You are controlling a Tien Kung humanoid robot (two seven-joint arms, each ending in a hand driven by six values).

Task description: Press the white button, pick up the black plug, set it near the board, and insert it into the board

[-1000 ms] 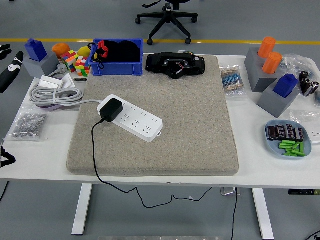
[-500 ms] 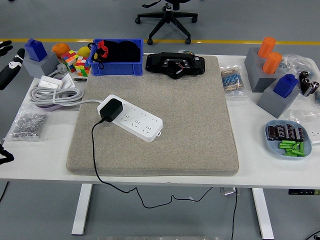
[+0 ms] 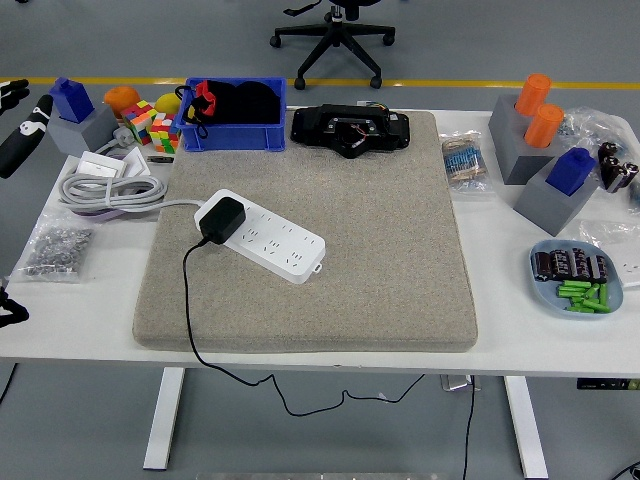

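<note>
The left hand (image 3: 22,130) has edged slightly up at the picture's left edge; whether its fingers are open I cannot tell. Well to its right, the black plug (image 3: 222,219) stays seated in the white board (image 3: 268,237), unmoved on the worktop (image 3: 90,310).

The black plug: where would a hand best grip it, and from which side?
Probably the black plug body's two side faces, pinched from above. It stands seated in the white power strip at its left end, and its cable leaves toward the table's near edge, so the top is clear.
</note>
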